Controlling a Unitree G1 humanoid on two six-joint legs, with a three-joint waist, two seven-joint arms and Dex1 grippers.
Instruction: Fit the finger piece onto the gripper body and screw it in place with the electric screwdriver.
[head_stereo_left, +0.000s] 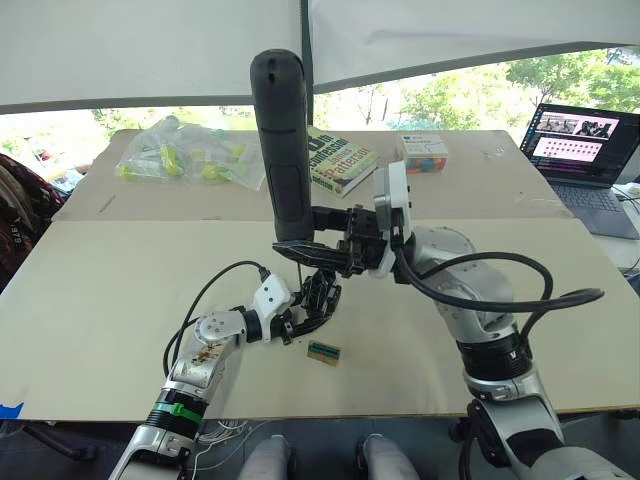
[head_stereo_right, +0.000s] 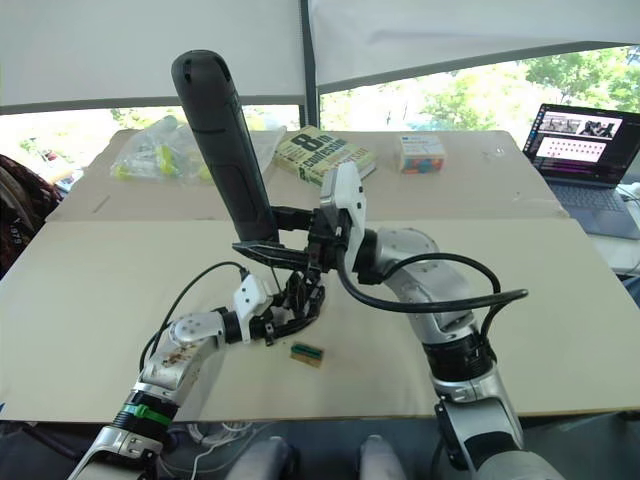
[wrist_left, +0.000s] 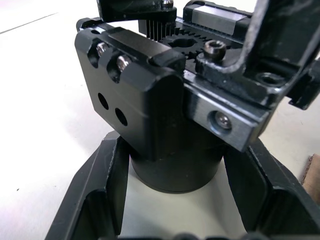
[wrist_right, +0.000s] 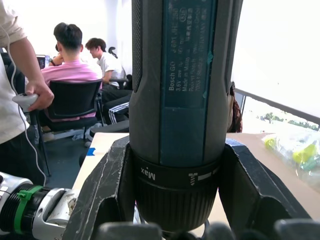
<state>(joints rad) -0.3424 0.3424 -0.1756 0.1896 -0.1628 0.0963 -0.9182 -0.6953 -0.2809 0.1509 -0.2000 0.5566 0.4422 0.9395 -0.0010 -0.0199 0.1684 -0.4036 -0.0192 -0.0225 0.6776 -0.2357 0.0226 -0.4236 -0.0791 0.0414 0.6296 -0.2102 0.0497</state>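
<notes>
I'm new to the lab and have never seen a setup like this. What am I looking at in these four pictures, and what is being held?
It is a two-armed humanoid robot at a table. The two wide pictures come from cameras in its head, looking down over its arms. The other two come from cameras on its wrists, looking along the fingers.

The right gripper is shut on the electric screwdriver, held upright with its bit pointing down. The left gripper is shut on the gripper body, a black mechanism, just beneath it.

On the table lie a small green-topped block, a book, a bag, a small box and a laptop.
</notes>
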